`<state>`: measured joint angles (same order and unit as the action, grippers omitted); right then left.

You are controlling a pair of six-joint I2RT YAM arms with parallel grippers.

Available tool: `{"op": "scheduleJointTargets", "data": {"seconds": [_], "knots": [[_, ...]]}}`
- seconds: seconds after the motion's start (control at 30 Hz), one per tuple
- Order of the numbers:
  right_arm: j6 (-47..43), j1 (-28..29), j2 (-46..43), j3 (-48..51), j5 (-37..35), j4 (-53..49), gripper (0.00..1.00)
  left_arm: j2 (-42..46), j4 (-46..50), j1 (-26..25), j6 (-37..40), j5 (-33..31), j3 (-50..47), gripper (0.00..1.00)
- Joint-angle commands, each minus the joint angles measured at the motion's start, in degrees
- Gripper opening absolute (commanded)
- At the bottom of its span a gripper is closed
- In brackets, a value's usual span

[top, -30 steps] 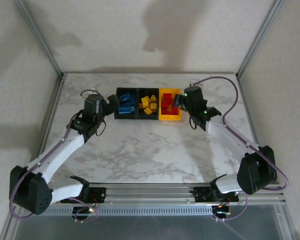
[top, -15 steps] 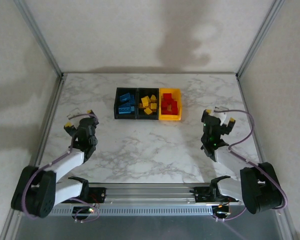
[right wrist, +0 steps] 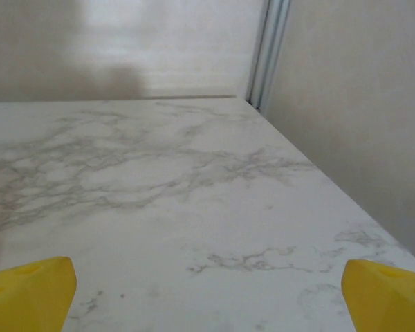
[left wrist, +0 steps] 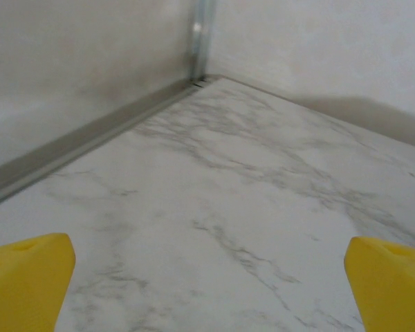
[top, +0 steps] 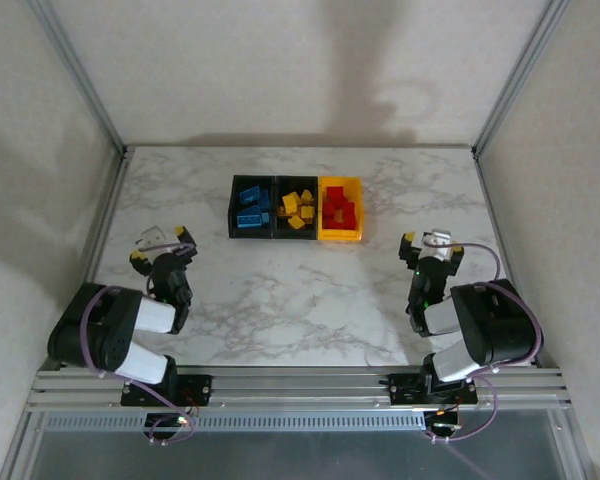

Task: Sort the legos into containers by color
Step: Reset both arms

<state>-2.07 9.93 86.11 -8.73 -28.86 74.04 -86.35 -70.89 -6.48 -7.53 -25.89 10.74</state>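
From my station I see the white marble-patterned tabletop (top: 300, 290) spread wide, walled by pale panels with metal corner posts (top: 500, 90). The two white-and-black arms sit folded low at the near edge, the left arm (top: 110, 330) on one side and the right arm (top: 485, 325) on the other, both well apart from the work.

Toward the far middle of the table stands the joined row of three small open-topped plastic bins. The left black bin (top: 250, 236) holds the blue bricks (top: 248, 205). The middle black bin (top: 297, 180) holds the yellow bricks (top: 297, 208). The yellow-orange bin (top: 340, 237) on the right holds the red bricks (top: 340, 210). I see no brick lying loose on the marble.

The left gripper (top: 158, 244) points toward the far left corner, its jaws spread wide with nothing between them. In its wrist view the yellow fingertips (left wrist: 28, 277) sit at the two lower corners with bare marble in between. The right gripper (top: 432, 245) is likewise spread and empty. Its own yellow fingertips (right wrist: 384, 294) frame bare marble running to the far right corner post.
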Motion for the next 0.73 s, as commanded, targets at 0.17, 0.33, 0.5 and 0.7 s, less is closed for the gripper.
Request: {"op": "scheduleJointTargets", "data": {"seconds": [0.17,0.33,0.5,0.7], "knots": [[3.73,-4.45,3.02,-1.69,8.17,4.79,0.99,-2.10,-5.75,0.15,2.24,5.24,1.06,0.99],[3.91,-4.66,3.02,-1.73,8.56,4.88,0.99,-2.27,-6.24,0.15,2.31,5.12,0.95,0.99],[5.06,-6.64,2.54,-3.08,12.89,1.17,0.99,-2.20,-5.93,0.15,2.34,5.05,1.03,1.00],[5.23,-7.26,2.49,-3.00,14.06,1.42,0.99,-2.15,-5.76,0.11,2.34,5.10,1.17,0.99]]}}
